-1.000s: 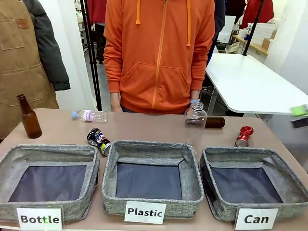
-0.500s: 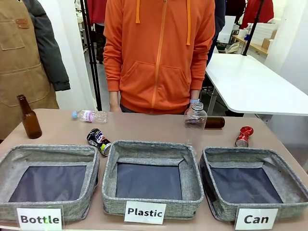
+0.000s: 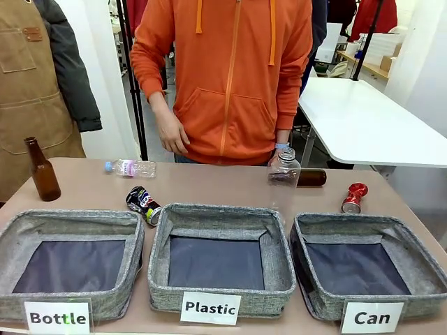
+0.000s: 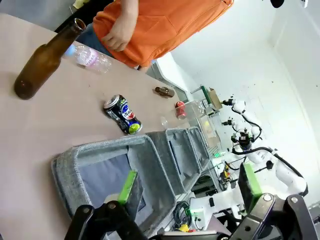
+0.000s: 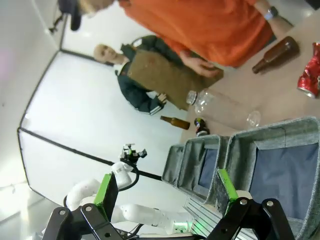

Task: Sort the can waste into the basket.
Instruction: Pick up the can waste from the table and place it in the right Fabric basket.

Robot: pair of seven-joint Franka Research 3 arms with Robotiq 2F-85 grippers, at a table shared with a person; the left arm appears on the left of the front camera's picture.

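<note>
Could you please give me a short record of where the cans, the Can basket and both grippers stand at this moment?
red can: on the table, just behind the Can basket's far rim, outside it
dark can: on the table, by the far left corner of the Plastic bin
Can basket: rightmost of three bins, nothing in it
left gripper: open, holding nothing
right gripper: open, holding nothing
person's hand: held above the table, touching nothing

Bright even indoor light, wide-angle wrist distortion
</note>
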